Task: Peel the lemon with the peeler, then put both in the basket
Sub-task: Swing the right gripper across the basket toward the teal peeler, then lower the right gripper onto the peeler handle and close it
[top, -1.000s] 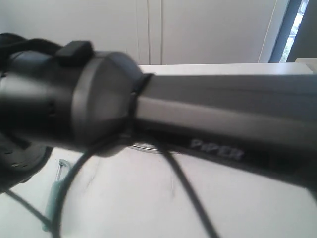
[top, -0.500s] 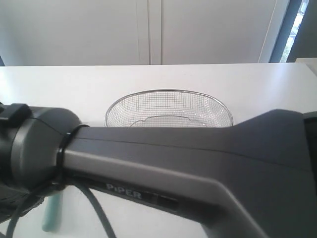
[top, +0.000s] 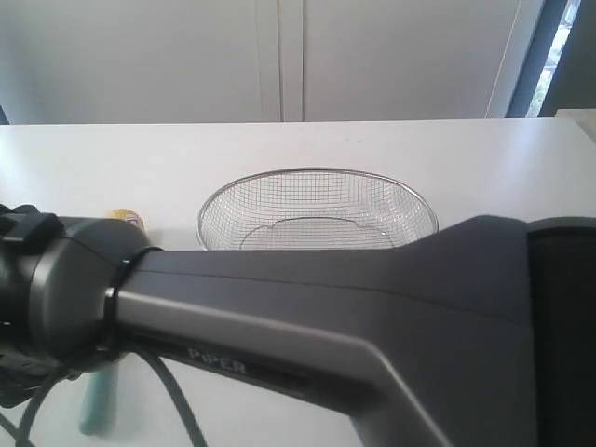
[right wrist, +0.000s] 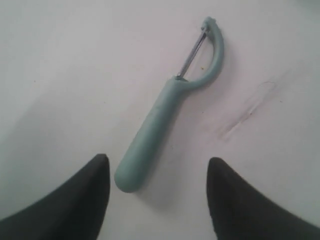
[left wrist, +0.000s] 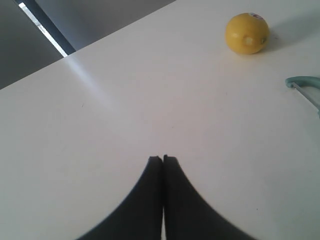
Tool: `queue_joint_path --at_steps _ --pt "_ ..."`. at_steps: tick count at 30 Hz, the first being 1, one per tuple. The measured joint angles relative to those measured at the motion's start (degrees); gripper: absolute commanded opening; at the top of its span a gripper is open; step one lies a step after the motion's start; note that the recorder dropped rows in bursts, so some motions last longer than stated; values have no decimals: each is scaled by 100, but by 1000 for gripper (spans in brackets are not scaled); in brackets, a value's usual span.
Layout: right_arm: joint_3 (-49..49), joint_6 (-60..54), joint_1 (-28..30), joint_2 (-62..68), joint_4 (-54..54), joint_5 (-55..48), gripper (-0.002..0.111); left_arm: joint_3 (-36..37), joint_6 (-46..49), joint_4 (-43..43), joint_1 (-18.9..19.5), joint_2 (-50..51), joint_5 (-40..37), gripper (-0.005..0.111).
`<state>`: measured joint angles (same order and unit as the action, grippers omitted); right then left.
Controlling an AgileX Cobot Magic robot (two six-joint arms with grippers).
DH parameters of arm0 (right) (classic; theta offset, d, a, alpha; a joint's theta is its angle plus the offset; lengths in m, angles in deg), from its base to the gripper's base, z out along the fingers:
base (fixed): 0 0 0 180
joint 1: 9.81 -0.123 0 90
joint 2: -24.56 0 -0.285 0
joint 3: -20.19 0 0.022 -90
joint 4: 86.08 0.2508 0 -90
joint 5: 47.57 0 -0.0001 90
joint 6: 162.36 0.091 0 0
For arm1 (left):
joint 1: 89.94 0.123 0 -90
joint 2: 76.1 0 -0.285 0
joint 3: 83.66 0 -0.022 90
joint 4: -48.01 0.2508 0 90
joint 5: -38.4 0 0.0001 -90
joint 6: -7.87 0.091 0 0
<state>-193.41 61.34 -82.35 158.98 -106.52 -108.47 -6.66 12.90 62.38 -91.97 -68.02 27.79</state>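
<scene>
White table [right wrist: 60, 65] holds peeler [right wrist: 152, 132] between spread right claw [right wrist: 157, 161].

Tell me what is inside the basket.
The basket shows only bare mesh in the part visible. Its near side is covered by the arm, so that cannot be checked. The lemon lies outside, on the table.

Lowered the arm [top: 372, 317] toward 6 o'clock. Uncovered the basket [top: 317, 170], then bared the lemon [top: 126, 216] at its 9 o'clock.
</scene>
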Motion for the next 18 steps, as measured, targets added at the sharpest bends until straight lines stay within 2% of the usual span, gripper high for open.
queue_joint_path --at_steps 6,18 --pt "0 376 12 206 -152 205 56 0 44 60 0 0 0 0" --pt "0 986 25 448 -397 590 56 0 148 905 0 0 -373 0"
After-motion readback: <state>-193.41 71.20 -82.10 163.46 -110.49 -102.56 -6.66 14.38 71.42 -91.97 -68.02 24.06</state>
